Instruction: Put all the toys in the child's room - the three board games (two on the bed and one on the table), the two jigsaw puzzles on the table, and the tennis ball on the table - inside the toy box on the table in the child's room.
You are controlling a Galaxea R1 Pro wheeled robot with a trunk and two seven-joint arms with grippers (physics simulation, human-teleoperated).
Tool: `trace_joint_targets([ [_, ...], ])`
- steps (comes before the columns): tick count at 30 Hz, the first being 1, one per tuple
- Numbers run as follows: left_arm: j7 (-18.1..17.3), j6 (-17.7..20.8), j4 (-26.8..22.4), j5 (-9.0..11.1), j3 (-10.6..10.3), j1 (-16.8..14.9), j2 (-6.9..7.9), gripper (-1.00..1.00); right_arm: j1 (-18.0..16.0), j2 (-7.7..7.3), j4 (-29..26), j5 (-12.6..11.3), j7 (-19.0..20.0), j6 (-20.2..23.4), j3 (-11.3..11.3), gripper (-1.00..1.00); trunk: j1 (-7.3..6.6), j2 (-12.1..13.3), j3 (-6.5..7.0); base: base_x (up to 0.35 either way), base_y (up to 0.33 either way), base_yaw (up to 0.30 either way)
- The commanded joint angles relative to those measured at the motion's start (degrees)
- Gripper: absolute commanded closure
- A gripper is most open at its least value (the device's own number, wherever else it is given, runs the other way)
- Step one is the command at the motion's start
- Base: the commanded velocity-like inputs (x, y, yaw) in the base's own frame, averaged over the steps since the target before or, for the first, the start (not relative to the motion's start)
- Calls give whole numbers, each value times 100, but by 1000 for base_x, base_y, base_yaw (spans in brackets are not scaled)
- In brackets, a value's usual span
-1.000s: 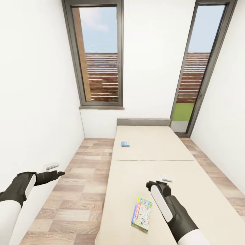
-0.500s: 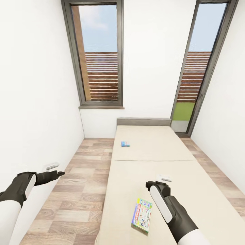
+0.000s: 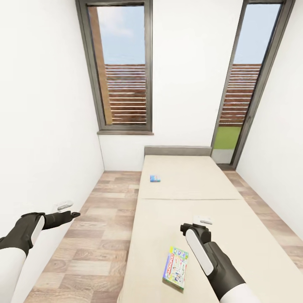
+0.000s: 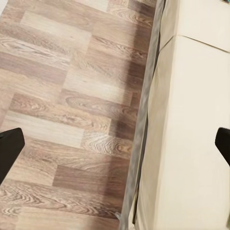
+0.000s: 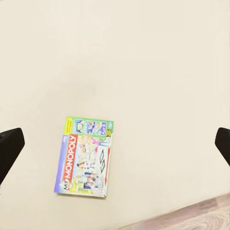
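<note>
While both arms hang over the room, readings taken against the bed as landmark:

Bed: wide low bed of two beige mattress halves with grey frame and headboard [image 3: 185, 181], running lengthwise away from the robot toward the far white wall.

Large board game: flat rectangular pale-green box with a red title band and busy printed cover [image 3: 175, 265], lying flat on the near mattress half, close to the bed's left edge; wrist camera reads the cover face up [image 5: 85, 157].

Small board game: small blue flat box [image 3: 155, 178], flat on the far mattress half, near the bed's left edge, well apart from the large one.

Right gripper: black two-finger gripper [image 3: 202, 221] above the near mattress half, just right of the large board game, not touching it; finger tips sit wide apart at the edges of its wrist view [image 5: 9, 143], nothing between them.

Left gripper: black gripper [image 3: 71, 215] over the wood-plank floor [image 3: 97, 235], left of the bed; fingers spread, empty [image 4: 8, 146].

Windows: two tall dark-framed windows [image 3: 124, 67] beyond the headboard end.
</note>
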Motion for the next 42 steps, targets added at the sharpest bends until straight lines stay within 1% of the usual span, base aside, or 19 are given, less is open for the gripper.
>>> trace_joint_targets([
  [1,-25,40,-5,-5,22,-6,-1,-100,-6,-3,-3,-51,-55,12,7,-100,5,-13,-14,196,0,0],
  [7,-25,40,-5,-4,21,-6,-2,-100,-3,7,2,-53,-50,7,10,-100,5,-13,-14,256,0,0],
  [13,-25,40,-5,-3,21,-6,-2,-100,-3,-5,2,-54,-48,5,1,-100,5,-13,-14,124,-5,0],
  [20,-25,40,-5,0,20,-6,-3,-100,-4,-3,2,-54,-41,5,16,-100,5,-13,-14,177,-101,0],
  [42,-25,40,-5,0,20,-6,-6,-100,-5,-11,11,-54,38,7,21,-100,5,-13,-14,76,-12,0],
])
